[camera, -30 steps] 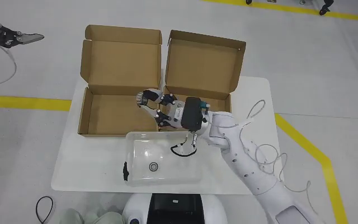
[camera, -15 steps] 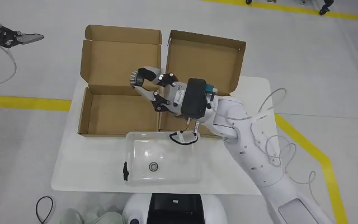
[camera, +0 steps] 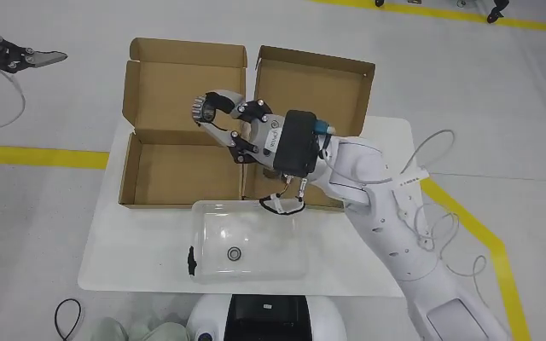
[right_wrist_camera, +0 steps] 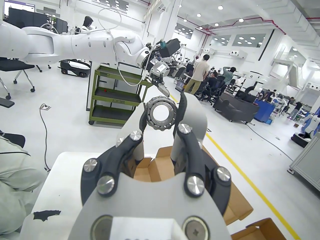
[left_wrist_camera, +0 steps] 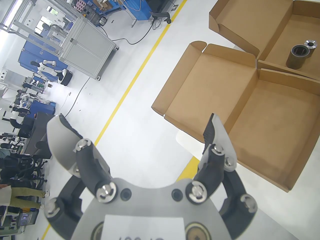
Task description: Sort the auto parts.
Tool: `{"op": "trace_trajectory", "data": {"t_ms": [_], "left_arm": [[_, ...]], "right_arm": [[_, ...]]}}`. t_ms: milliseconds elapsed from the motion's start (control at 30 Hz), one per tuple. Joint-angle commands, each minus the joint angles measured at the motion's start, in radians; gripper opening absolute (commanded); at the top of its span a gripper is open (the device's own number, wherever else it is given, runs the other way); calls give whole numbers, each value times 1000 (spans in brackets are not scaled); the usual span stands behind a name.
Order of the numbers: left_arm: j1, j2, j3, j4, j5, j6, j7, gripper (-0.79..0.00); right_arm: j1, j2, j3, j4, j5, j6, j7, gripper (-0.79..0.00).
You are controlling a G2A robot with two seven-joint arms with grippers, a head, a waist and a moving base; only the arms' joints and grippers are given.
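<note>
Right claw [camera: 207, 117] shifted over left box [camera: 182, 85] lid | grips bearing [right_wrist_camera: 160, 125], pointing roughly level | left claw [left_wrist_camera: 133, 126] spread

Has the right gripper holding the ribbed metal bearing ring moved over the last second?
Yes. The right gripper, shut on the ribbed metal bearing ring, went away from the clear plastic bin toward the open lid of the left brown cardboard box.

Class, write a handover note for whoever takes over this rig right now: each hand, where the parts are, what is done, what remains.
Right hand shut on a grey metal roller bearing, above the empty left brown cardboard box.
Left hand open, empty, beyond the white table.
Done: a dark cylindrical sleeve and a small silver cylinder lie in the right cardboard box.
To do: place the bearing; a small metal ring waits in the clear plastic bin.
</note>
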Motion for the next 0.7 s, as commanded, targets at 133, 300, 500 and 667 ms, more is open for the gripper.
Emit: {"op": "trace_trajectory", "data": {"t_ms": [133, 300, 500, 667], "left_arm": [[0, 0, 0, 0, 0, 0, 0, 0], [0, 0, 0, 0, 0, 0, 0, 0], [0, 0, 0, 0, 0, 0, 0, 0], [0, 0, 0, 0, 0, 0, 0, 0]], "right_arm": [[-1, 4, 10, -32, -23, -16, 46, -785], [-18, 3, -21, -30, -37, 1, 112, -785], [-35, -2, -73, 63, -47, -13, 121, -785], [-48, -8, -107, 164, -56, -23, 81, -785]]}}
